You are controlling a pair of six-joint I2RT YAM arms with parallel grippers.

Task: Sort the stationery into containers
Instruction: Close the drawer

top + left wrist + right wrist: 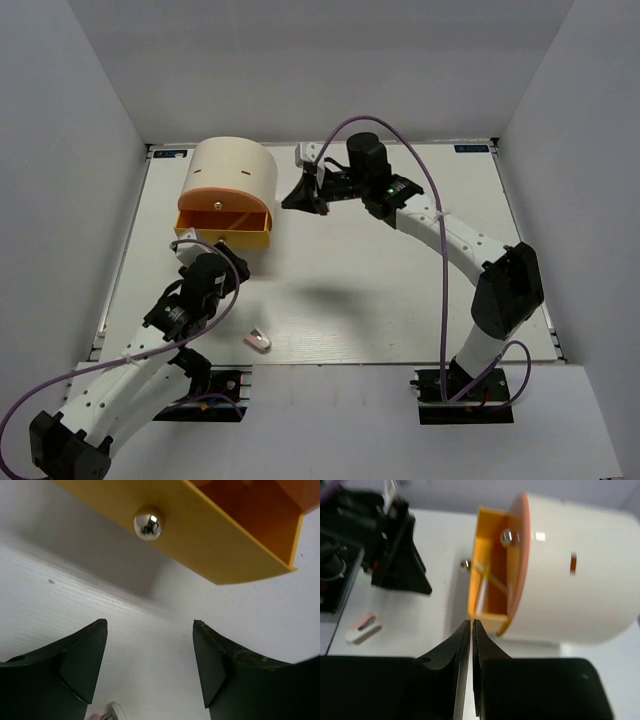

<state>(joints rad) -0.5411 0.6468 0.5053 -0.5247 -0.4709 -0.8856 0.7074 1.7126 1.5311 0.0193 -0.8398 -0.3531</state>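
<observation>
The container, a cream cylinder point(232, 172) with an orange face, stands at the back left with its yellow-orange drawer point(224, 226) pulled out. In the right wrist view, thin pens point(481, 593) lie inside the drawer point(489, 614). My left gripper point(212, 258) is open just in front of the drawer; in its wrist view the left gripper point(150, 625) holds nothing and faces the chrome knob point(148, 522). My right gripper point(290, 202) hovers to the right of the container and, seen in its wrist view point(471, 623), is shut on nothing. A pink-white stapler point(259, 340) lies near the front edge.
White walls enclose the table point(400, 280) on three sides. The left arm's black body point(395, 545) shows beside the drawer in the right wrist view, with the stapler point(362, 627) below it. A tip of the stapler point(114, 712) shows under the left fingers.
</observation>
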